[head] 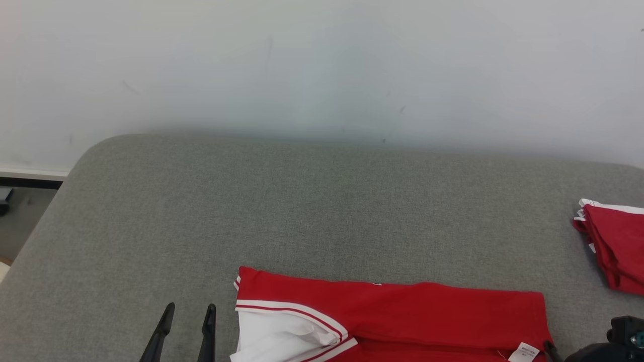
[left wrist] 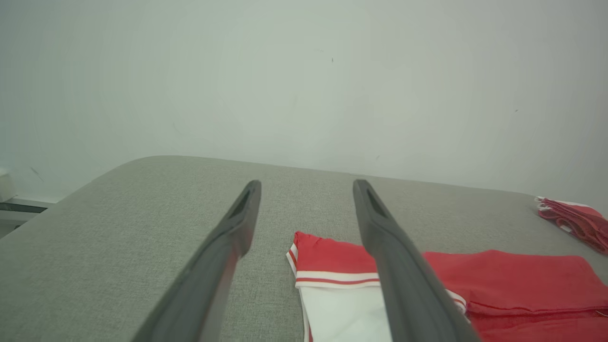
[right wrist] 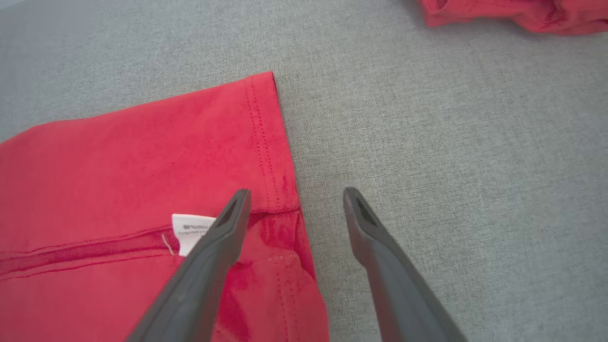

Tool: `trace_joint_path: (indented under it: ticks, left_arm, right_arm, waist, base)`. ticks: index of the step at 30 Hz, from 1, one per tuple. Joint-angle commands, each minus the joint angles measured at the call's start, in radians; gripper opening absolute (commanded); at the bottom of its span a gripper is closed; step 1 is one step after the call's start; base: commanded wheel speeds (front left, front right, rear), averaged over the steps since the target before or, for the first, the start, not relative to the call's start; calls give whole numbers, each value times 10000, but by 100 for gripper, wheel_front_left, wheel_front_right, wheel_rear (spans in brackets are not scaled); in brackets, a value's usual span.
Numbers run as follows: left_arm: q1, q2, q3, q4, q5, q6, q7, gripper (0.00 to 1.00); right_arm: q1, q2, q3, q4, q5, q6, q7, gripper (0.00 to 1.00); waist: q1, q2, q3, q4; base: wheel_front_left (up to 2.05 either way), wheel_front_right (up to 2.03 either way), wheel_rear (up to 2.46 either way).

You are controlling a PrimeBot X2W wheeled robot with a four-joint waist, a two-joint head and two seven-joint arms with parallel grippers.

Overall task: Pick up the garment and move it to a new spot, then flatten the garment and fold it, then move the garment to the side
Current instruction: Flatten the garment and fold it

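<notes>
The garment (head: 412, 311) is red with a white panel and red-and-white striped trim. It lies flat and folded over at the near edge of the grey padded surface (head: 302, 201). My left gripper (head: 190, 314) stands open just left of the garment's striped end, with nothing between its fingers. From the left wrist, the left gripper (left wrist: 306, 185) hovers beside the garment's (left wrist: 503, 280) left end. My right gripper (right wrist: 297, 192) is open over the hemmed right corner of the garment (right wrist: 142, 156), its left finger beside a white label (right wrist: 190, 228).
A second red folded pile (head: 611, 246) with white trim lies at the surface's right edge, apart from the garment. A pale wall (head: 322, 65) backs the surface. The surface's rounded left corner drops to the floor (head: 20, 221). Bare grey fabric stretches behind the garment.
</notes>
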Motion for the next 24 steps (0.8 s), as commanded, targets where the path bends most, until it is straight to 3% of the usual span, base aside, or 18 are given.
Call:
trace_joint_path:
  ticks: [1, 21, 23, 24]
  left_arm:
    - [120, -52, 41, 40, 140, -20, -23, 100]
    - [-251, -185, 131, 351, 273, -161, -24, 100]
    - [-272, -185, 74, 358, 218, -162, -25, 100]
    - [-263, -185, 63, 359, 202, -163, -25, 100]
  right_arm:
    - [-142, 74, -114, 34, -122, -26, 70, 100]
    - [-1020, 397, -439, 1791, -609, -26, 1097, 100]
    - [-942, 423, -598, 2022, -700, -26, 1470, 80]
    - [-925, 429, -634, 2048, -717, -27, 1539, 45]
  waist:
    - [0, 0, 35, 28]
    - [0, 0, 482, 221]
    - [0, 0, 468, 270]
    - [0, 0, 459, 283]
  base:
    - [0, 0, 0]
    - [0, 0, 0]
    - [0, 0, 0]
    - [0, 0, 0]
